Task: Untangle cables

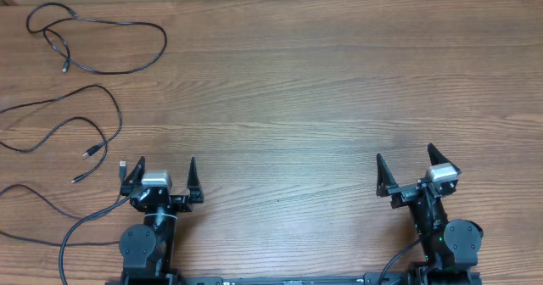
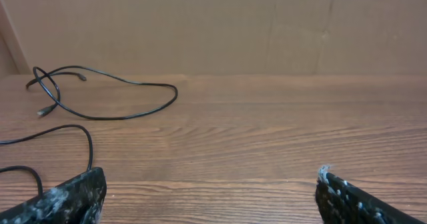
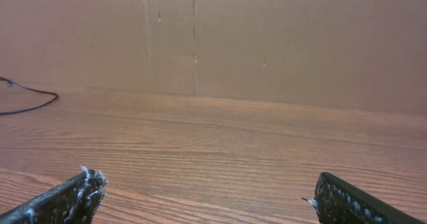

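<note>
left gripper [image 1: 166, 162] and right gripper [image 1: 405, 153] both gape wide, empty; cables [image 1: 165, 37] sprawl far left on the table [image 1: 297, 81].

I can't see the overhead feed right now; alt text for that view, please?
Thin black cables lie loose along the left side of a wooden table, the farthest one looping over itself. Both the left gripper and right gripper sit open and empty at the near edge.
</note>
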